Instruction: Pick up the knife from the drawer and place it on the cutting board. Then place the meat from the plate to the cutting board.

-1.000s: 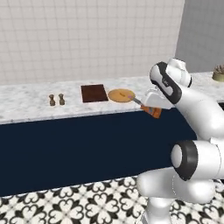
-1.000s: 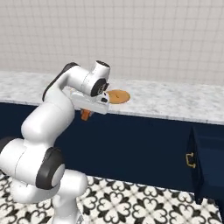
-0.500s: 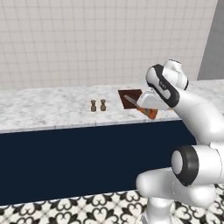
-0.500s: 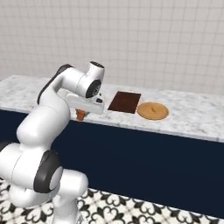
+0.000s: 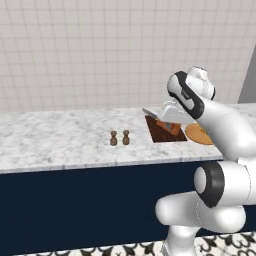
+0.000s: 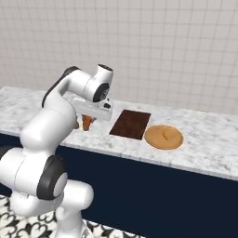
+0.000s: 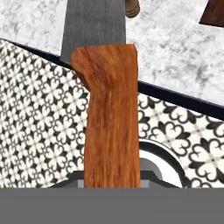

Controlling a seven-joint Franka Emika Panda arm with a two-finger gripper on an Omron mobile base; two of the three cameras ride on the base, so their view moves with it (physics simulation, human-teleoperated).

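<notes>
White-grey marble counter carries dark reddish-brown wooden cutting board; round orange-tan plate just beside board; two small brown shakers near board's other side.

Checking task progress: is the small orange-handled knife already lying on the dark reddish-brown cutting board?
No, the small orange-handled knife is held in the gripper above the counter edge, and the dark reddish-brown cutting board is bare.

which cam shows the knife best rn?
Hand view: the knife shows large, orange handle and grey blade. Left base view shows it small at the gripper; right base view shows just a bit of handle under the hand.
</notes>
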